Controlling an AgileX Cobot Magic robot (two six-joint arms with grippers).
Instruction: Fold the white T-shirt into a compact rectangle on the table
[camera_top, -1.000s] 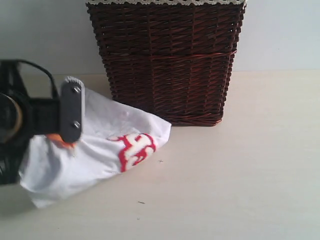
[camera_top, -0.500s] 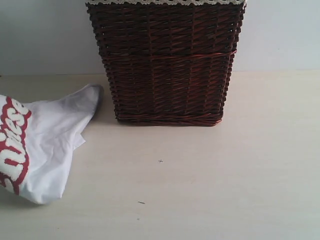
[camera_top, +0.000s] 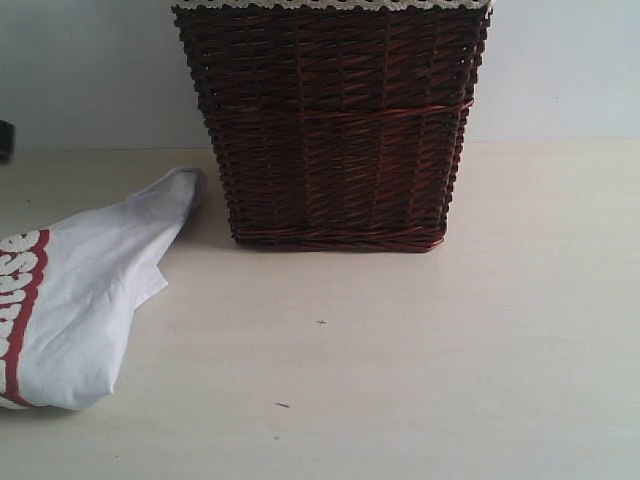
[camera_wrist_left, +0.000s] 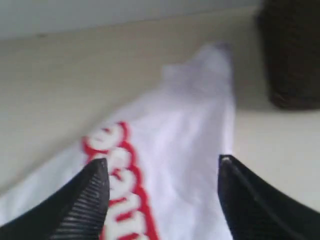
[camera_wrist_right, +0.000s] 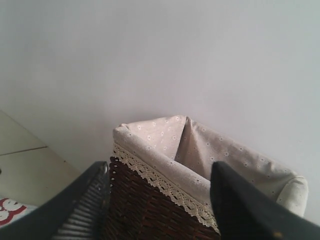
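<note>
The white T-shirt (camera_top: 85, 290) is lying in a loose, crumpled heap at the left of the table (camera_top: 450, 350). It is showing fuzzy white letters outlined in red, and one narrow end is reaching just beside the dark wicker basket (camera_top: 330, 130). One shirt and one basket are showing. The left gripper (camera_wrist_left: 162, 197) is hanging over the shirt, jaws spread wide and gripping nothing. The right gripper (camera_wrist_right: 160, 172) is likewise standing open and empty, above the basket's lace-trimmed liner (camera_wrist_right: 165, 142).

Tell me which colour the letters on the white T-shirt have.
White with a thick red outline; the letters show best in the left wrist view.
</note>
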